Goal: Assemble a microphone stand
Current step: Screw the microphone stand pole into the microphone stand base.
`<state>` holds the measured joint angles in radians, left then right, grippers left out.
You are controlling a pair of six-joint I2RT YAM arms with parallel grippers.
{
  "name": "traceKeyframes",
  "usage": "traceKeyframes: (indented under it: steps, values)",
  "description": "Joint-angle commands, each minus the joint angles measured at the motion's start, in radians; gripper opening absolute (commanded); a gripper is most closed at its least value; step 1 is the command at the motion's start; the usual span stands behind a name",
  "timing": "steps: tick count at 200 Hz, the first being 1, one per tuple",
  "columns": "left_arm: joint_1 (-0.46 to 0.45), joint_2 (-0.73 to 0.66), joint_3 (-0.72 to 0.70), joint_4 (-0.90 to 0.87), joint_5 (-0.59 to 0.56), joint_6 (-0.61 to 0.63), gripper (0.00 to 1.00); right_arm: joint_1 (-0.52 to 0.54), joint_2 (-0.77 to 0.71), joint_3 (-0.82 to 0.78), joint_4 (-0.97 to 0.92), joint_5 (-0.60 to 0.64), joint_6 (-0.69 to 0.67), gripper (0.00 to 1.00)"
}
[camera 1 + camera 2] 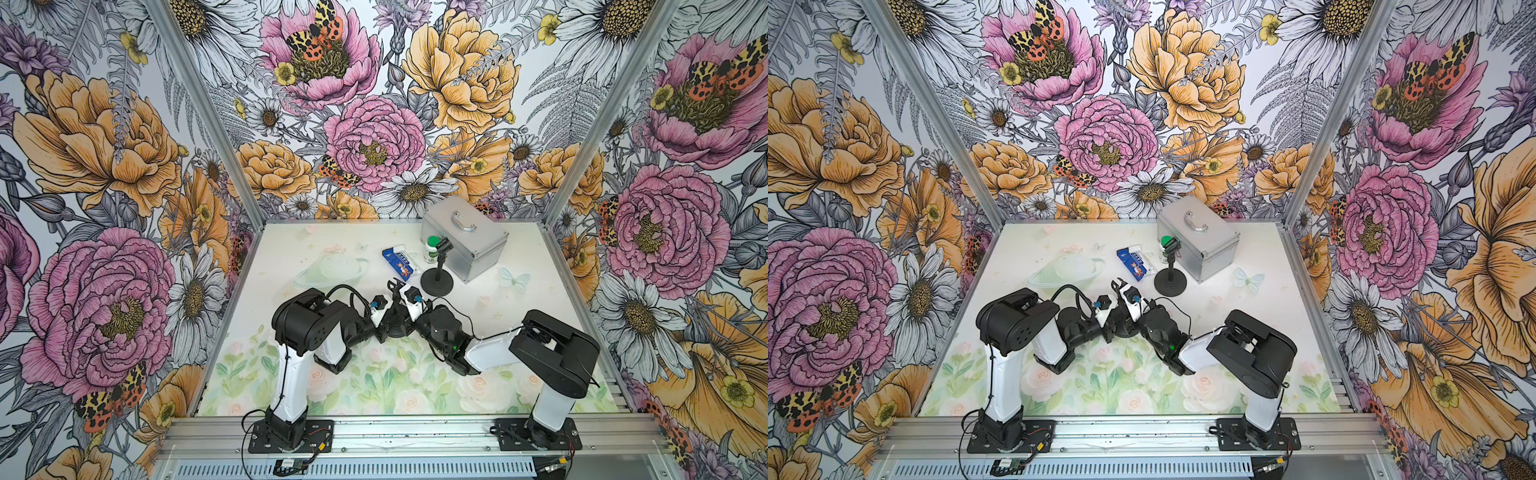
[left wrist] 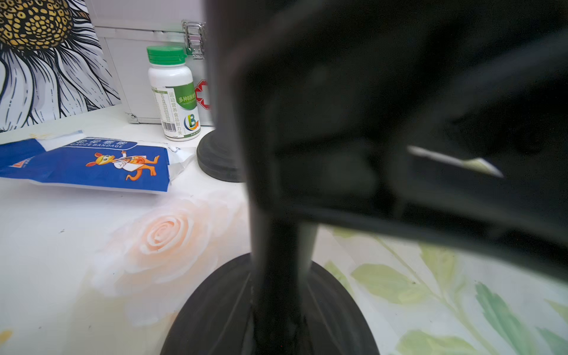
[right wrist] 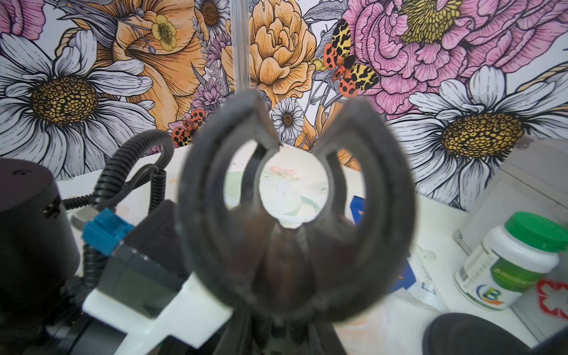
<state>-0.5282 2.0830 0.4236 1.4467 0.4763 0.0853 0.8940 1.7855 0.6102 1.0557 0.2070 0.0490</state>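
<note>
The flower-printed tabletop (image 1: 282,257) carries both arms at its near edge. The left arm (image 1: 291,365) rises from its mount, folds at the elbow and reaches low toward the tabletop's centre. The right arm (image 1: 557,345) mirrors it, forearm sloping down to the same spot, so the two wrists meet almost nose to nose.

A silver case (image 1: 469,245) stands in the far right corner, and just in front of it a second stand (image 1: 437,282) is upright with a clip on top. At the centre, the round black base (image 2: 215,307) lies flat under the wrists, its pole (image 2: 276,246) upright on it. A blue bandage packet (image 1: 397,262) lies flat and a green-capped bottle (image 1: 432,249) stands beside the case, both toward the far edge.

The left end effector (image 1: 388,323) is pressed together on the pole. The right end effector (image 3: 282,335) points toward the far edge, pinching the foot of the microphone clip (image 3: 295,196), whose open prongs point away from the fingers. Whether the clip touches the pole I cannot tell.
</note>
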Motion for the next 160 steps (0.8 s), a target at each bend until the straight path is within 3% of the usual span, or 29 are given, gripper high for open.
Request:
traceKeyframes:
  steps: [1, 8, 22, 40, 56, 63, 67, 71, 89, 110, 121, 133, 160]
  values:
    - [-0.007, 0.022, -0.005, -0.035, 0.018, -0.018, 0.20, -0.032, 0.022, -0.009, -0.014, 0.014, -0.052, 0.08]
    - [-0.009, 0.021, -0.005, -0.035, 0.017, -0.018, 0.20, -0.055, 0.005, -0.014, -0.031, -0.112, -0.078, 0.20]
    - [-0.009, 0.022, -0.005, -0.034, 0.018, -0.018, 0.20, -0.135, -0.042, -0.022, -0.096, -0.405, -0.116, 0.33]
    - [-0.008, 0.020, -0.005, -0.035, 0.018, -0.019, 0.21, -0.237, -0.093, -0.014, -0.177, -0.699, -0.122, 0.43]
    - [-0.008, 0.021, -0.004, -0.035, 0.019, -0.018, 0.20, -0.302, -0.112, 0.020, -0.285, -0.860, -0.149, 0.45]
    - [-0.009, 0.021, -0.004, -0.035, 0.019, -0.018, 0.20, -0.328, -0.111, 0.045, -0.336, -0.947, -0.167, 0.72]
    - [-0.010, 0.020, -0.004, -0.035, 0.019, -0.018, 0.20, -0.342, -0.108, 0.063, -0.369, -0.999, -0.176, 0.94]
    - [-0.008, 0.020, -0.005, -0.035, 0.019, -0.018, 0.20, -0.354, -0.103, 0.082, -0.398, -1.046, -0.182, 0.99]
    - [-0.009, 0.022, -0.003, -0.035, 0.019, -0.018, 0.20, -0.398, -0.074, 0.170, -0.503, -1.233, -0.205, 0.97]
    - [-0.009, 0.022, -0.003, -0.035, 0.021, -0.018, 0.20, -0.426, -0.025, 0.255, -0.572, -1.332, -0.227, 0.90]
    - [-0.008, 0.023, -0.003, -0.035, 0.021, -0.019, 0.20, -0.426, -0.002, 0.296, -0.608, -1.345, -0.233, 0.85]
    - [-0.008, 0.024, -0.003, -0.034, 0.020, -0.018, 0.20, -0.422, 0.032, 0.350, -0.646, -1.363, -0.226, 0.72]
    - [-0.008, 0.023, -0.003, -0.034, 0.021, -0.019, 0.20, -0.409, 0.077, 0.394, -0.658, -1.368, -0.226, 0.64]
